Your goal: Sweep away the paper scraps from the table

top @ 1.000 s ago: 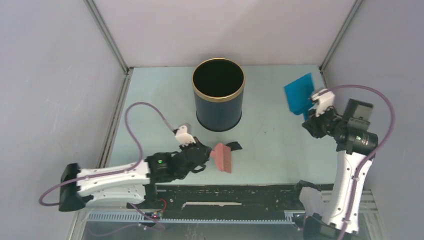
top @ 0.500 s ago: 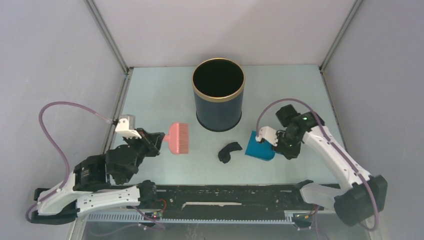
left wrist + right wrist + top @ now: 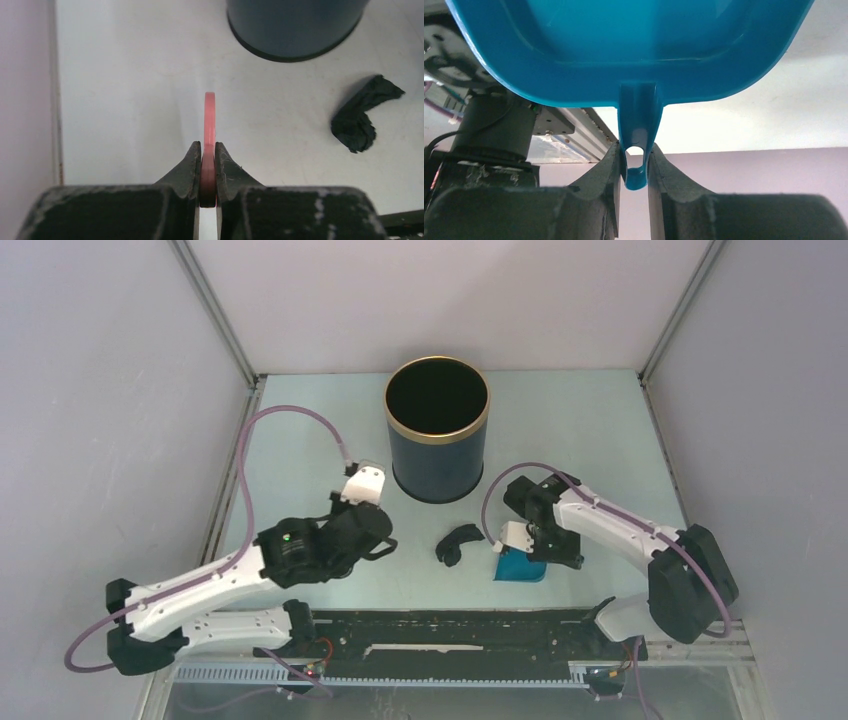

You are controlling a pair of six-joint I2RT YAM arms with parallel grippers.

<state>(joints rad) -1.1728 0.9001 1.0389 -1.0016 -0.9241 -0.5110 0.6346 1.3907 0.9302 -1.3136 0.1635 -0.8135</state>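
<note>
One black crumpled paper scrap [image 3: 455, 543] lies on the pale blue table [image 3: 300, 440] in front of the bin; it also shows in the left wrist view [image 3: 361, 120]. No red or dark blue scraps show. My left gripper [image 3: 208, 147] is shut on the pink brush handle [image 3: 209, 115], seen edge-on, left of the scrap. In the top view the left gripper [image 3: 378, 540] hides the brush. My right gripper [image 3: 634, 150] is shut on the handle of the blue dustpan [image 3: 629, 45]. The dustpan [image 3: 520, 566] stands tilted just right of the scrap, under the right gripper [image 3: 530, 545].
A tall dark bin [image 3: 437, 440] with a gold rim stands at the table's middle back; its base shows in the left wrist view [image 3: 295, 30]. A black strip with rails [image 3: 450, 630] runs along the front edge. Grey walls close in both sides.
My left arm swung from the left edge toward the middle, and the brush is now hidden under its wrist. My right arm drew in; the dustpan shifted slightly forward. The scrap has not moved.
</note>
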